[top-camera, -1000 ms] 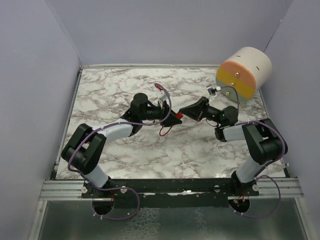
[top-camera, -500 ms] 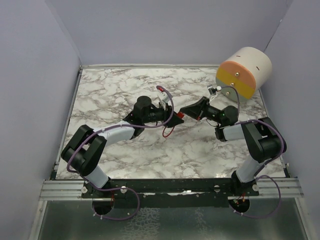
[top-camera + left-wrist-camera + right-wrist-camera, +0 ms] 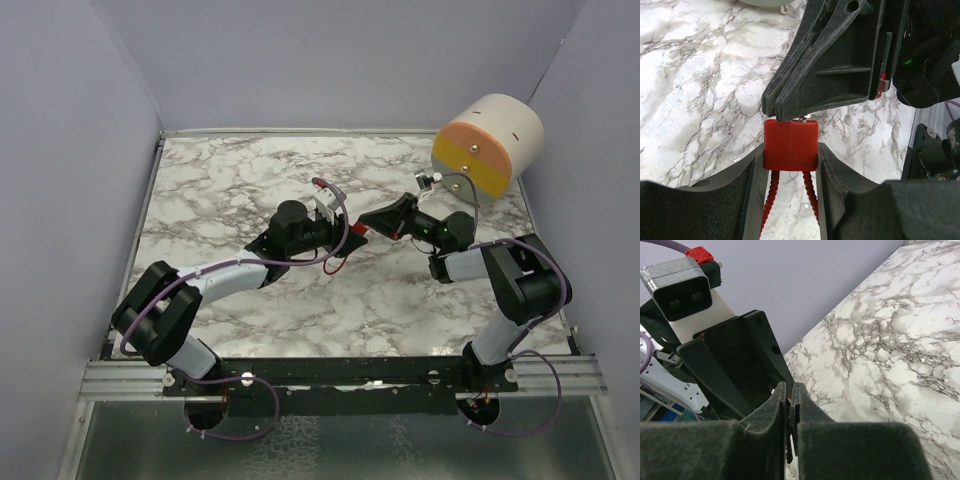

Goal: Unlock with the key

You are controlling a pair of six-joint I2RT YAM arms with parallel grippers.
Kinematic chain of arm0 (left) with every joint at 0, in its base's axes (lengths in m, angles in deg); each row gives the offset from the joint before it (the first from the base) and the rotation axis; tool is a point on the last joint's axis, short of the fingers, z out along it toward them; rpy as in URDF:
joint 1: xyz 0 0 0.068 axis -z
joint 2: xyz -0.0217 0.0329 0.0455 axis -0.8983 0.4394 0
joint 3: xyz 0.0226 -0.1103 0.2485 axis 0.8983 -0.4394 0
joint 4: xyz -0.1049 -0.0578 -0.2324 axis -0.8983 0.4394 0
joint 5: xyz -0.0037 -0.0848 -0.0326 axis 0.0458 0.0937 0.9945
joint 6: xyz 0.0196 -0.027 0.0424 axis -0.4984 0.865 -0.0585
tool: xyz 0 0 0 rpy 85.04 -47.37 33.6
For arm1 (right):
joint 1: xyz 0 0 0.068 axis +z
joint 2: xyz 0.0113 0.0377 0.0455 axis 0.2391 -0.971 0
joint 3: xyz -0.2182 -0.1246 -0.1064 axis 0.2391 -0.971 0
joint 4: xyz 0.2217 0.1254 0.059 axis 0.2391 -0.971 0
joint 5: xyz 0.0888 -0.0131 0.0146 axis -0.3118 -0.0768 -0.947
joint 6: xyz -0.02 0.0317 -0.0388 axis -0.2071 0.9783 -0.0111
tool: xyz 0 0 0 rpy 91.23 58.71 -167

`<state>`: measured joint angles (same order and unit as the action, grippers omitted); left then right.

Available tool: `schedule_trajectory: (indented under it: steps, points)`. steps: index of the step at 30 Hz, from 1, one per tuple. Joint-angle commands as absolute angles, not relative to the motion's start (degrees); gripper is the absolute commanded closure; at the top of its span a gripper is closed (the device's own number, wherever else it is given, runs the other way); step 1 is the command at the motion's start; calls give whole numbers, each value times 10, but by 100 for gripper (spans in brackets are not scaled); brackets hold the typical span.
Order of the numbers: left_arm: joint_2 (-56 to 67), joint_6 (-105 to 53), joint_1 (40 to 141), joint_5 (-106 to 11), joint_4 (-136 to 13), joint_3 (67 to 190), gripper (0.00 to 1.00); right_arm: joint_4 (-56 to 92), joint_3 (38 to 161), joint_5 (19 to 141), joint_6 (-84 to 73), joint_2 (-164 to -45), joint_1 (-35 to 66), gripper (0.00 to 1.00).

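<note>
A red padlock (image 3: 790, 145) with a red cable shackle (image 3: 771, 196) is held between the pads of my left gripper (image 3: 790, 156), which is shut on its sides. In the top view the left gripper (image 3: 350, 239) holds the lock (image 3: 357, 236) mid-table, the cable loop (image 3: 333, 263) hanging below. My right gripper (image 3: 366, 227) is shut, its fingertips (image 3: 790, 102) touching the lock's top face. A small metal bit of the key (image 3: 807, 118) shows between them and the lock. In the right wrist view the right gripper (image 3: 789, 390) is closed to a thin slit and the key is mostly hidden.
A peach and yellow cylinder (image 3: 487, 143) lies at the back right corner. Purple walls enclose the marble table (image 3: 220, 180) on three sides. A metal rail (image 3: 340, 375) runs along the near edge by the arm bases.
My left arm has barely moved, still holding the padlock up against the right gripper's fingertips. The right arm has barely moved.
</note>
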<state>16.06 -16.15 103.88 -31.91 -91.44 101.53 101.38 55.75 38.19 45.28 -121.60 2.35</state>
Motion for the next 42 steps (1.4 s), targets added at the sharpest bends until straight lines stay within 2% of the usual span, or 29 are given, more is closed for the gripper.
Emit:
schedule_trajectory:
  steps: [1, 19, 28, 36, 38, 41, 42]
  points:
    - [131, -186, 1039, -439, -943, 1013, 100, 1134, 546, 382, 440, -1204, 28, 99]
    - [124, -220, 1095, -594, -927, 1008, 100, 1010, 537, 409, 420, -1163, 28, 99]
    - [116, -234, 1113, -664, -927, 996, 100, 994, 534, 421, 430, -1164, 28, 99]
    - [117, -238, 1117, -676, -927, 994, 100, 999, 532, 418, 428, -1164, 28, 99]
    - [119, -240, 1117, -671, -926, 995, 100, 1015, 530, 417, 433, -1167, 28, 96]
    - [121, -240, 1117, -664, -927, 993, 100, 1033, 531, 420, 446, -1173, 28, 80]
    - [121, -240, 1117, -663, -927, 991, 100, 1036, 533, 422, 449, -1175, 28, 77]
